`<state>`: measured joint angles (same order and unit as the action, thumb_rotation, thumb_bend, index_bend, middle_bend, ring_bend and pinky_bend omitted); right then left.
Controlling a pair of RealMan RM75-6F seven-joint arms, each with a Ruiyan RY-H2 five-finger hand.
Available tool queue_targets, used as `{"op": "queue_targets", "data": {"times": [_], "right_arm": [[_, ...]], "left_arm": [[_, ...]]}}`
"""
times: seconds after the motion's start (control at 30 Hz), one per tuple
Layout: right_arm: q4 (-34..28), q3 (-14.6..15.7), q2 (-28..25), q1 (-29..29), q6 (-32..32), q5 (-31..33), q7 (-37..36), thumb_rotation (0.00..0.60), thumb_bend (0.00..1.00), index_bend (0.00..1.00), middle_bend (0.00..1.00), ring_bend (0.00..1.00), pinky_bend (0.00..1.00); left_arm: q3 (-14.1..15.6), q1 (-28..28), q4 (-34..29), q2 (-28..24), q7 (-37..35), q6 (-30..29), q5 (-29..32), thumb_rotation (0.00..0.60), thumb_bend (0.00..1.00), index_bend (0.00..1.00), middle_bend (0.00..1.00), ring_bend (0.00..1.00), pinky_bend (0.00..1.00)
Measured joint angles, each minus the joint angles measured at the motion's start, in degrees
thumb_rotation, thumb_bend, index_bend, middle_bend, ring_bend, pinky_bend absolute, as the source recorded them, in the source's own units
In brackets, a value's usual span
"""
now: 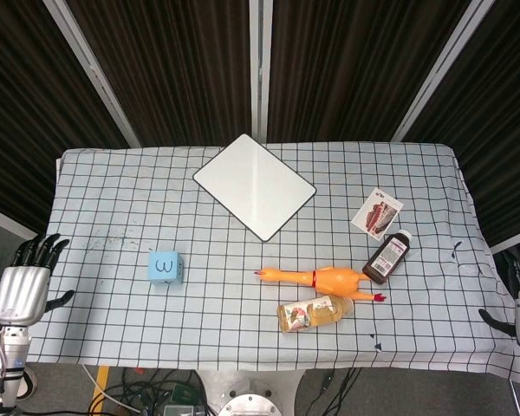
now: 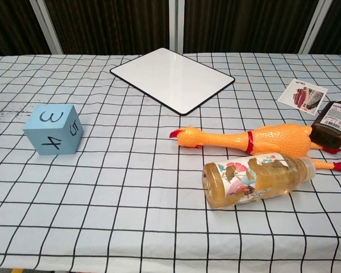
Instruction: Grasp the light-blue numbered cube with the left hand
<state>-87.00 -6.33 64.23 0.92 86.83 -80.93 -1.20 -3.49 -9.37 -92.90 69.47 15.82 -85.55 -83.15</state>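
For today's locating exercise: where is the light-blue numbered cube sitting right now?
In the head view the cube sits on the left part of the checked tablecloth, apart from everything, with the left hand off the table edge beside it and the rubber chicken to its right.

The cube (image 1: 165,267) (image 2: 53,129) is light blue with black numerals drawn on its faces. It sits flat on the checked cloth (image 1: 113,208), left of the white board (image 1: 254,185) and nearer the robot than it, well apart from it. Its top face carries a 3; in the chest view the near face shows a 4 and the right face a 5 lying on its side. It rests square on one face, untilted, turned slightly so that two side faces meet the chest camera at a corner. Nothing touches it. The left hand (image 1: 22,290) hangs off the cloth's left edge, well apart from the cube, holding nothing, fingers extended.
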Motion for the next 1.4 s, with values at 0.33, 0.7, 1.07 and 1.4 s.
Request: {"op": "queue_targets", "data": {"times": [0.33,0.7,1.07,1.4], "right_arm": [[-0.73,-0.35,-0.64,-0.17,0.40,0.18,-0.17,0.600,0.00,0.00,0.00,0.00,0.00],[-1.40,-0.87,-1.20,-0.26,0.92,0.39,-0.58,0.600,0.00,0.00,0.00,0.00,0.00],[-1.67,-1.52,-2.10,-0.31,1.05,1.09,-1.02,0.600,0.00,0.00,0.00,0.00,0.00],[-1.80,-1.61,-2.23,0.04,0.60,1.09,-0.95,0.600,0.00,0.00,0.00,0.00,0.00]], "left_arm": [[0.13,0.29,-0.16,-0.14,-1.25,0.03,-0.64,0.600,0.06,0.15,0.12,0.07,0.14],[2.53,-0.12,-3.62,-1.16,-2.93,3.02,-3.21,0.600,0.09,0.15,0.22,0.15,0.24],[5.18,-3.03,-6.20,-0.38,-0.13,11.98,-4.19,0.600,0.42,0.17,0.76,0.74,0.64],[7.76,-7.22,-9.24,0.54,3.79,22.43,-1.91,0.600,0.48,0.25,0.79,0.80,0.67]]}}
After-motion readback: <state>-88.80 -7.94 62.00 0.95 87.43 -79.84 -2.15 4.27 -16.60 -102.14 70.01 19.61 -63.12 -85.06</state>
